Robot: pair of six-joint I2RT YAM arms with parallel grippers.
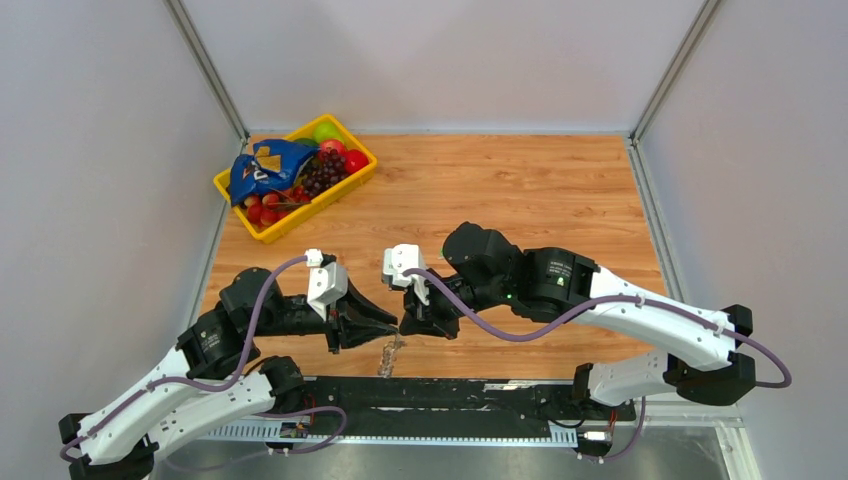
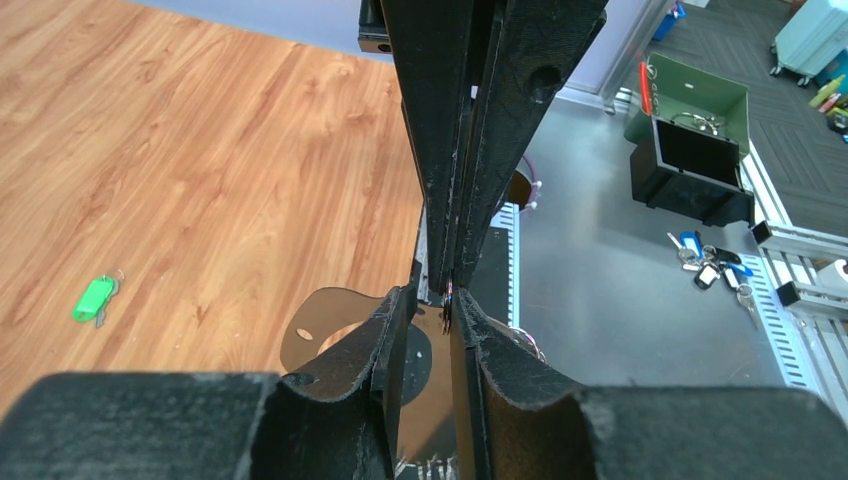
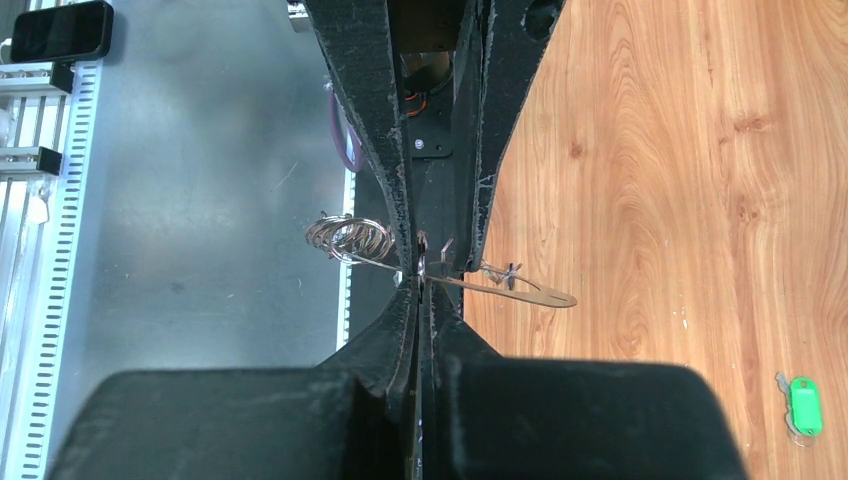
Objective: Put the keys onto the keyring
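One small green-tagged key lies unthreaded on the wooden table, well apart from the grippers. Right gripper is clamped on the silvery coiled-wire keyring. Left gripper fingers stand narrowly apart; grip cannot be determined. Threading remains.

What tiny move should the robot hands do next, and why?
Probably the left gripper should stay there and close on the keyring. The right gripper has its jaws shut on the keyring, the left one's tips sit right against them, and the tag lies alone on the wooden table, not on the ring.
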